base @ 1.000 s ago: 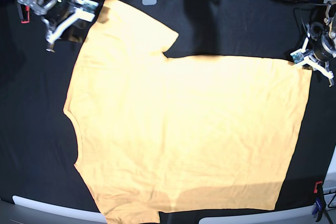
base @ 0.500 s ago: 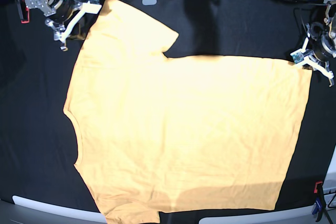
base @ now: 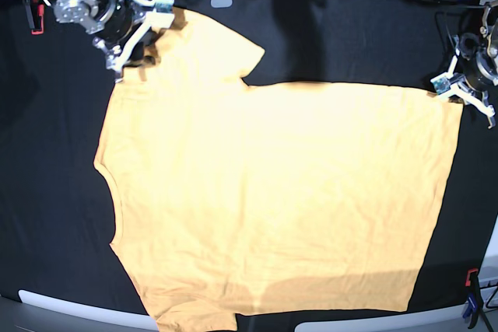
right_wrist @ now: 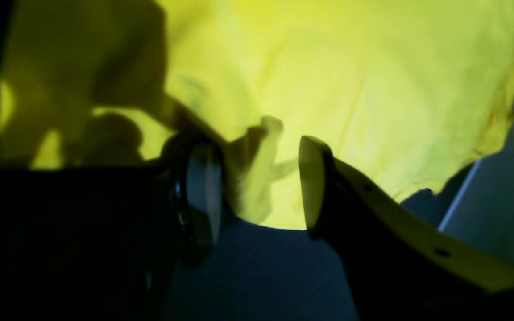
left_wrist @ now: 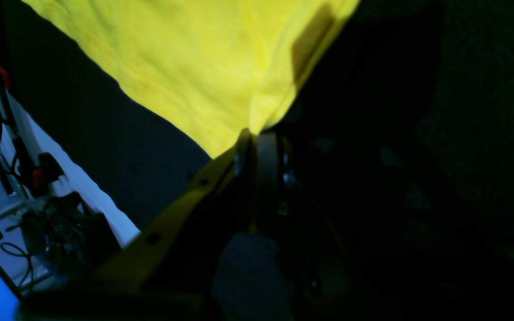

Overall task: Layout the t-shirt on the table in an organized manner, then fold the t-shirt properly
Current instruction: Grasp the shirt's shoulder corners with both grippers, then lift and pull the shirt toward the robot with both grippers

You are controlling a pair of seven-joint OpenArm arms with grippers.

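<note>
Over at the far left corner of the bench [base: 47, 192], the right gripper [base: 140, 30] hangs with its two fingers spread apart, poised over the top edge of the t-shirt [base: 272, 192] near the shoulder of the upper sleeve. From its own camera the right gripper [right_wrist: 257, 187] shows a clear gap between the fingers, with nothing pinched; the yellow cloth [right_wrist: 350, 89] lies below and beyond them, and its hem crosses just under the gap.

The t-shirt is spread flat across most of the black-covered bench, collar side to the left, hem to the right, one sleeve pointing up toward the back edge and the other running off the near edge.

At the far right, the left gripper [base: 450, 85] sits at the shirt's upper hem corner. In its wrist view the left gripper [left_wrist: 257, 138] has its fingers drawn together on the very tip of that corner [left_wrist: 221, 89], holding the fabric above the dark bench.
</note>
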